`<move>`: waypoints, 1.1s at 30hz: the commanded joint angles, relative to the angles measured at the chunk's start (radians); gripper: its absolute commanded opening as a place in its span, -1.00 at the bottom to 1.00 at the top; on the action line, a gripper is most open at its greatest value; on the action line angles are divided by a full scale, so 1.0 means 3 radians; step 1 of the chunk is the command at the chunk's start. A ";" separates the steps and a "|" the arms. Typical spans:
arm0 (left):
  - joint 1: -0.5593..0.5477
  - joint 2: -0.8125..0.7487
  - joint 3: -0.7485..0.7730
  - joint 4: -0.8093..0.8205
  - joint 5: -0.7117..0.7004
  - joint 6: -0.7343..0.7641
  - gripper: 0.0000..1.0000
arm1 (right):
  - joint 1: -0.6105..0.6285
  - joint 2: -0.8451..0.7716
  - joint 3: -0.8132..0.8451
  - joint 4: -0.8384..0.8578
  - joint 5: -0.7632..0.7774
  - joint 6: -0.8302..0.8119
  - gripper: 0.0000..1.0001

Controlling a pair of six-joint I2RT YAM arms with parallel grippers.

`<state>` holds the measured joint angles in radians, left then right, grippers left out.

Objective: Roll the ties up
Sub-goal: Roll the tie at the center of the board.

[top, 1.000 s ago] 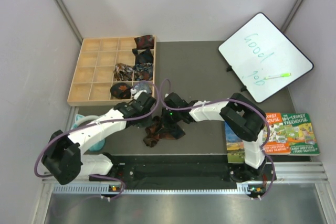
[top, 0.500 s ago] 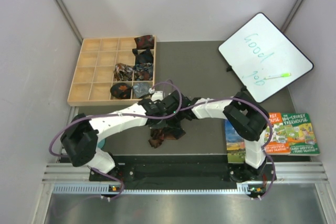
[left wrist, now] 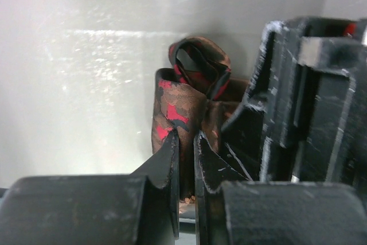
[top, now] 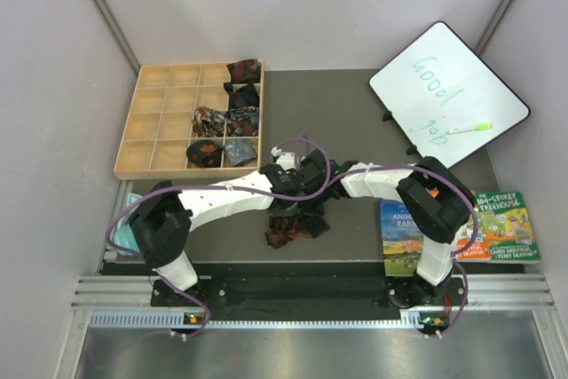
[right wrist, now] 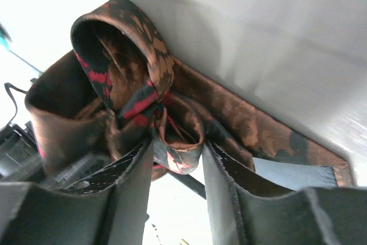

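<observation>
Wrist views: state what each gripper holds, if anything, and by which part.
Both hold the brown-red tie: the left gripper pinches a flat fold, the right gripper a loop beneath the coiled part.

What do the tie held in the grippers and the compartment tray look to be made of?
The tie: woven fabric, possibly silk or a satin-like synthetic, judging by the soft sheen and fine weave across its brown, red and black pattern. The tray: pale wood, probably thin plywood or similar, judging by its matte, light tan walls and dividers; no gloss or paint shows.
</observation>
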<state>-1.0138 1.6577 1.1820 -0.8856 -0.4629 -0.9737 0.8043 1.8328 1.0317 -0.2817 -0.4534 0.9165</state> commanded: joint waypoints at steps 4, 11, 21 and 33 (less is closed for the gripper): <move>-0.0277 0.0405 0.0217 -0.0377 -0.0257 -0.0165 -1.00 | -0.0329 -0.0474 -0.0263 -0.0304 -0.0002 -0.0304 -0.13; -0.0348 0.0595 0.0401 -0.0535 -0.0364 -0.0201 -1.00 | -0.0477 -0.0745 -0.0412 -0.0349 -0.0335 -0.0585 -0.07; -0.0389 0.0595 0.0585 -0.0704 -0.0446 -0.0206 -1.00 | -0.1136 -0.1241 -0.0754 -0.0779 -0.0207 -0.0877 0.01; -0.0594 0.1111 0.1229 -0.1184 -0.0671 -0.0185 -1.00 | -0.1684 -0.1665 -0.1199 -0.0784 0.0227 -0.0662 -0.05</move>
<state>-1.1625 1.9404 1.4784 -1.1484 -0.6079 -1.0199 0.3473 1.4387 0.6800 -0.5137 -0.4469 0.6926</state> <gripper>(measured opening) 0.108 0.485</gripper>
